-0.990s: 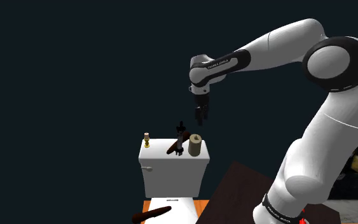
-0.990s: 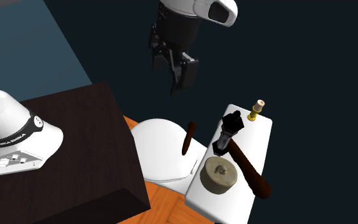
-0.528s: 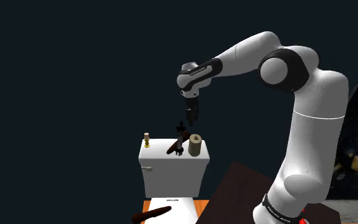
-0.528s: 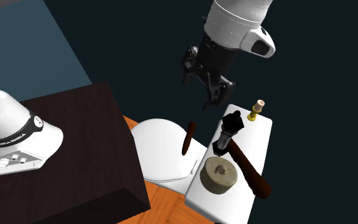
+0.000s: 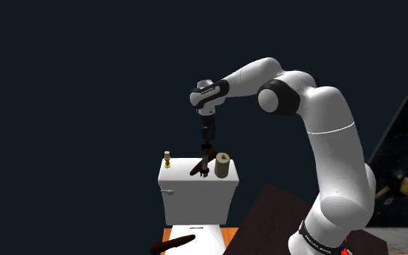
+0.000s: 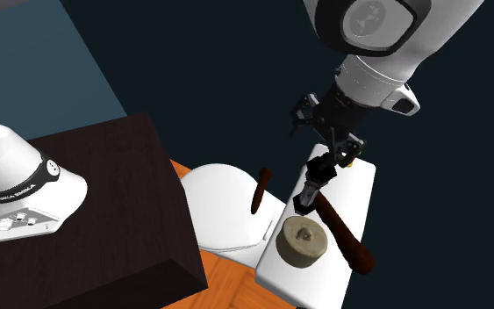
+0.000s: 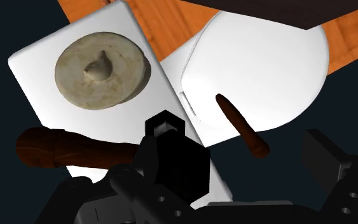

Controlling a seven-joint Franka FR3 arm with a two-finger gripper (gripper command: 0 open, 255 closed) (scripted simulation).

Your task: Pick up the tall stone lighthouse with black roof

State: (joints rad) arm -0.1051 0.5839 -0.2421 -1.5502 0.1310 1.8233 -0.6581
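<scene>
In the shoulder view, a small brass-coloured piece with a pale top is seen at the left end of the white toilet tank lid. Right of it, a dark brown club is laid across the lid. The tall lighthouse, grey in the body and black in the roof, is stood upright beside the club near the middle of the lid. The black end effector is held directly over the roof. It is released: in the wrist view its fingers are spread well apart with the black roof between them, and no clasp is seen. Further right, a round beige lidded jar is set on the same lid. The dark brown stand is found at the lower right.
</scene>
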